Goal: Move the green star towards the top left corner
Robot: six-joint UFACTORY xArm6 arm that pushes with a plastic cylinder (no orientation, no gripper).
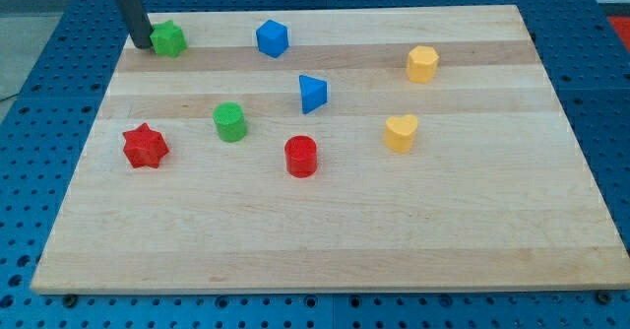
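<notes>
At the board's far left corner, our tip [141,45] rests against the left flank of the green star [169,39], the dark rod slanting up out of the view's top. We carry no jaws at all, only this bare rod end, so nothing here is spread, pressed together or pinching; the rod can only shove from the side.

The green star, the block we are asked to move, sits close to the top edge of the wooden board [325,250] and near its left edge, almost in the corner the task names. We judge the job nearly or wholly done. With our tip on the star's left, any further push from this side would drive it toward the view's right, away from the corner, so we read this contact as a stopping place rather than the start of a shove.

Moving outward, the blue block [272,37], a faceted shape, lies along the same top edge, well to the right of the star. Below it sits the blue triangular block [313,93]. The green cylinder [229,121] stands toward the board's left middle, with the red star [145,146] nearer the left edge and the red cylinder [301,157] toward the centre. On the right half lie a yellow hexagonal block [422,63] and a yellow heart [401,132]. All are well apart from the corner, so none crowds the green star where it lies.
</notes>
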